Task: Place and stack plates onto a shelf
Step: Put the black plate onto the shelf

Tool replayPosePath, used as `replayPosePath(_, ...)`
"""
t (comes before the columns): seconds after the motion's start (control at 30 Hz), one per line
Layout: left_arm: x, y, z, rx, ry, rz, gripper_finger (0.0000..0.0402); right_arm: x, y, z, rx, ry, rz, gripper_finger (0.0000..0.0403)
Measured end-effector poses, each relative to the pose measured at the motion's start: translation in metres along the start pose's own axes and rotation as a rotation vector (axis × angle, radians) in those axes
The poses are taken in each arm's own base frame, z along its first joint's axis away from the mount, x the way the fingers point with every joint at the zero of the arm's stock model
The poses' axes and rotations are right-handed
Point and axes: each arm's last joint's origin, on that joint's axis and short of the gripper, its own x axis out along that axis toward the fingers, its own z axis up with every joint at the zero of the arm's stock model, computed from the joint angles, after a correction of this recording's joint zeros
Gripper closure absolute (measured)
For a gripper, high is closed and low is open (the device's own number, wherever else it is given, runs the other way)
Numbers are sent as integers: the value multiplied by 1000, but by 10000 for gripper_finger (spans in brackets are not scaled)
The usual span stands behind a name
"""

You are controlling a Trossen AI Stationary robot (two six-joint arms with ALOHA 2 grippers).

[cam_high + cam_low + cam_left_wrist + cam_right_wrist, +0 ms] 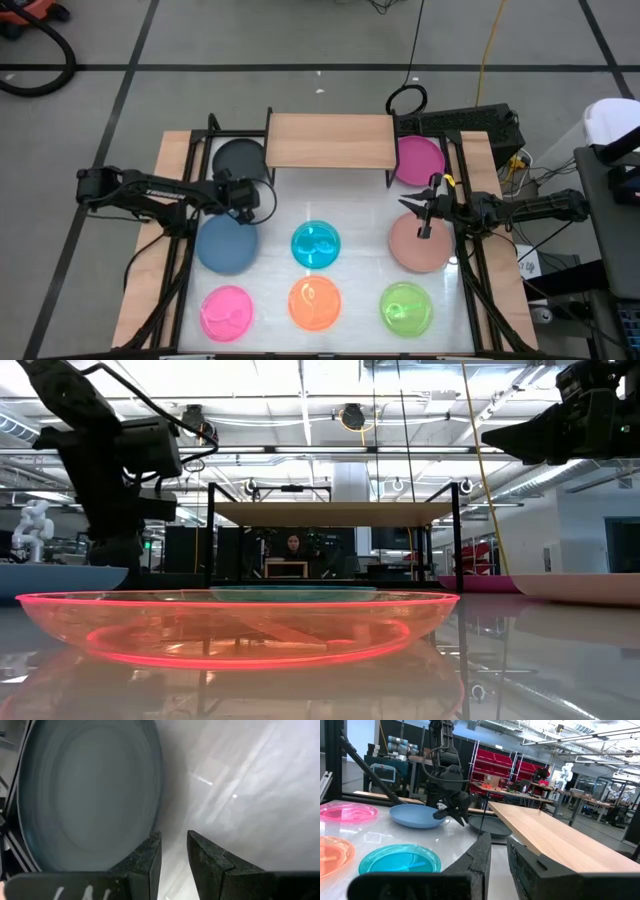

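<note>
The shelf (330, 140) stands at the table's far middle, its wood top on black legs. The dark grey plate (238, 158) lies at its left and the magenta plate (420, 160) at its right. In the middle row lie the blue (226, 245), cyan (316, 246) and dusty pink (416, 246) plates. Along the near edge lie the pink (227, 312), orange (314, 303) and green (406, 307) plates. My left gripper (243, 200) hovers between the dark grey and blue plates, narrowly open, beside the dark grey rim (150, 795). My right gripper (425, 222) hangs above the dusty pink plate, narrowly open.
Black frame rods run along both sides of the table (470, 300). Cables and a power box (470, 125) sit behind the far right corner. A person (293, 545) shows in the room beyond the shelf. The shelf's top board carries nothing.
</note>
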Motion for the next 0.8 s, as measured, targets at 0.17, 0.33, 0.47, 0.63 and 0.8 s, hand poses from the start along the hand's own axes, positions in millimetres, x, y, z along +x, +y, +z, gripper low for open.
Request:
replayPosePath(0.17, 7, 10, 4, 2, 14, -48, 302, 0, 0, 0, 0, 0, 0, 353)
replayPosePath(0.33, 13, 21, 4, -10, 44, -46, 302, 0, 0, 0, 0, 0, 0, 353)
replayPosePath(0.47, 16, 26, 4, -29, 58, -48, 303, 0, 0, 0, 0, 0, 0, 353)
replayPosePath(0.63, 16, 27, 4, -29, 58, -48, 323, 0, 0, 0, 0, 0, 0, 353)
replayPosePath(0.8, 15, 24, 4, -24, 52, -76, 388, 0, 0, 0, 0, 0, 0, 353)
